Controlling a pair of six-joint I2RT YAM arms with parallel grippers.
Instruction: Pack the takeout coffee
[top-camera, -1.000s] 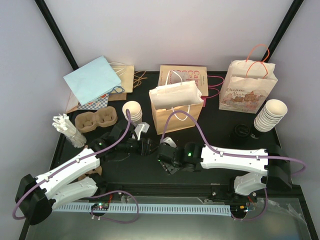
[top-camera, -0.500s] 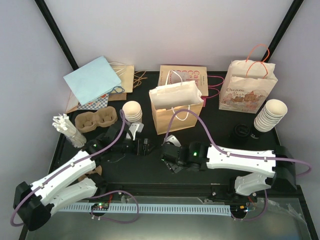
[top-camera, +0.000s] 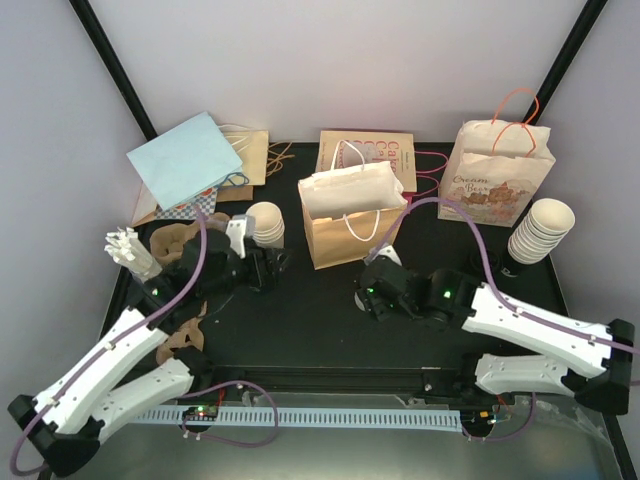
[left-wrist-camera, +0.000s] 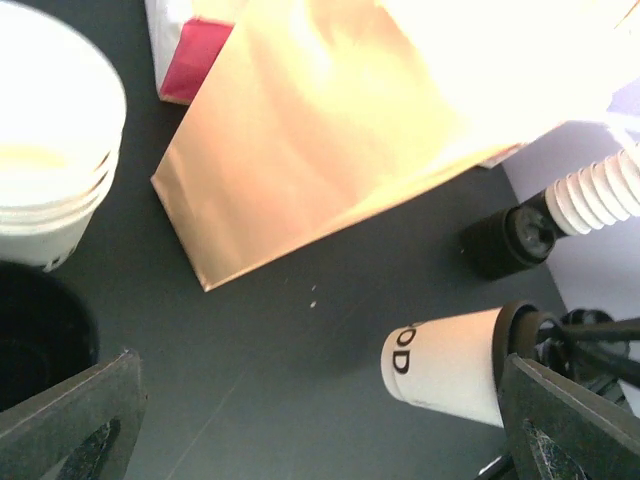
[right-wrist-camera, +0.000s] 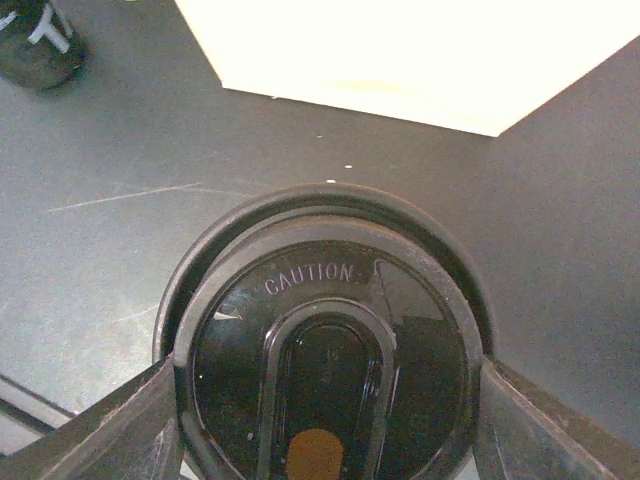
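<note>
Right wrist cam tells it best: the right gripper (right-wrist-camera: 325, 420) is clamped around the black lid (right-wrist-camera: 325, 350) end of the takeout coffee (left-wrist-camera: 445, 365), just in front of the open brown bag (top-camera: 350, 215). Can't quite tell if it's resting on the table (top-camera: 300, 320) or lifted. The left gripper (left-wrist-camera: 320, 420) hangs wide apart with nothing in it, beside a cup stack (left-wrist-camera: 50, 170). Paper cup's light and crushable imo, and the lid could pop, so the stiff rim's the spot to hold. The bag's narrow mouth and the spare lids (top-camera: 483, 265) look like the snags.
</note>
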